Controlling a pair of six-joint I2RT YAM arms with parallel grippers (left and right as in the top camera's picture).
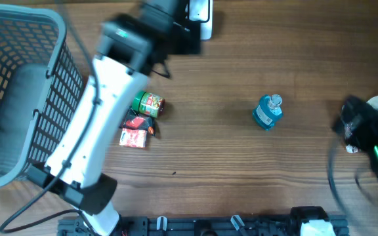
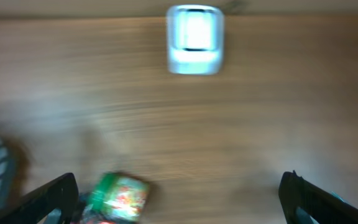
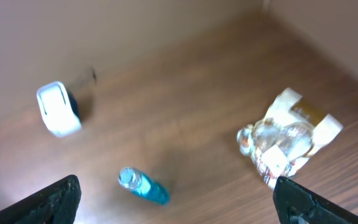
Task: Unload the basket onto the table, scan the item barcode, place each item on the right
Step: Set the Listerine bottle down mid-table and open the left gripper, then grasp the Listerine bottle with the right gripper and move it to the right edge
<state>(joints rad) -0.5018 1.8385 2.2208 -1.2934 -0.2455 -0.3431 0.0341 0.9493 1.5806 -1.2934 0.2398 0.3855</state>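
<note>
1. Left gripper: jaws spread wide, nothing between them. It hangs over the table near the scanner. This wrist view is blurred.
2. Right gripper: also spread wide and empty, at the right end of the table.
3. The scanner stands at the far edge, about mid-table. No item is near its window, so I judge nothing has been presented yet.
4. Items:
   - The green can looks to lie on its side, just beside the red packets, near the basket.
   - The blue bottle is upright and alone, mid-right.
   - The clear-wrapped pack is close to the right arm.
5. Risks:
   - No barcode is visible on any item, so a pick may bring the code facing away from the scanner.
   - The round can may roll or slip in a pinch.
   - The can and packets are crowded, so grabbing 1 may drag the others.
   - A nudge could tip the bottle.
   - A careless reach could knock the scanner.
6. Count: 1 scanner, 1 can, 2 packets, 1 bottle, 1 pack, 1 basket.
</note>
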